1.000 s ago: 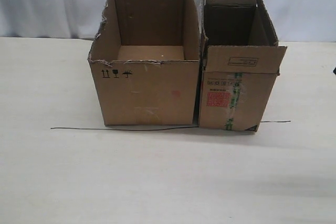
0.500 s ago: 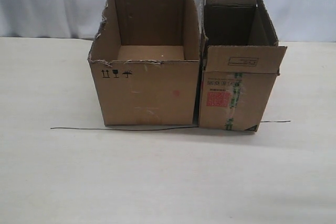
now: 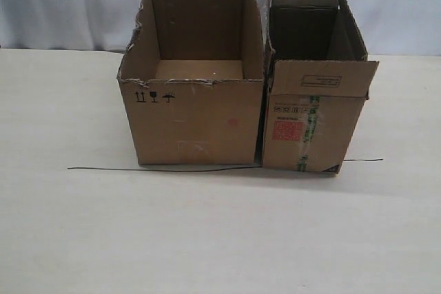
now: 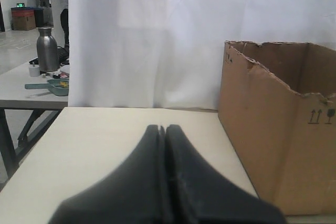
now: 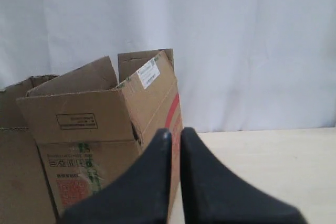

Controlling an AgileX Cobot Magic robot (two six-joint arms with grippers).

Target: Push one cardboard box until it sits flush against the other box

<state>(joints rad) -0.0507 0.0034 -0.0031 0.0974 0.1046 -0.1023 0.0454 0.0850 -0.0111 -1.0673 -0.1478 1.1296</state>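
The cardboard box (image 3: pixel 313 125), narrow with a red label and green-printed tape, stands right beside the wider other box (image 3: pixel 193 122) with its torn rim. Their upper edges meet, and a thin dark slit shows low between them. Neither gripper appears in the exterior view. In the left wrist view my left gripper (image 4: pixel 161 128) is shut and empty, off to the side of the other box (image 4: pixel 273 129). My right gripper (image 5: pixel 175 132) is shut on nothing, near the outer side of the cardboard box (image 5: pixel 105 129), apart from it.
A thin black line (image 3: pixel 165 169) runs across the pale table (image 3: pixel 220 239) along the boxes' front faces. A white curtain hangs behind. A second table beyond the left edge holds a metal bottle (image 4: pixel 47 50) and a tray.
A dark tip at the exterior view's right edge a second ago has left the view. The boxes have hardly shifted.
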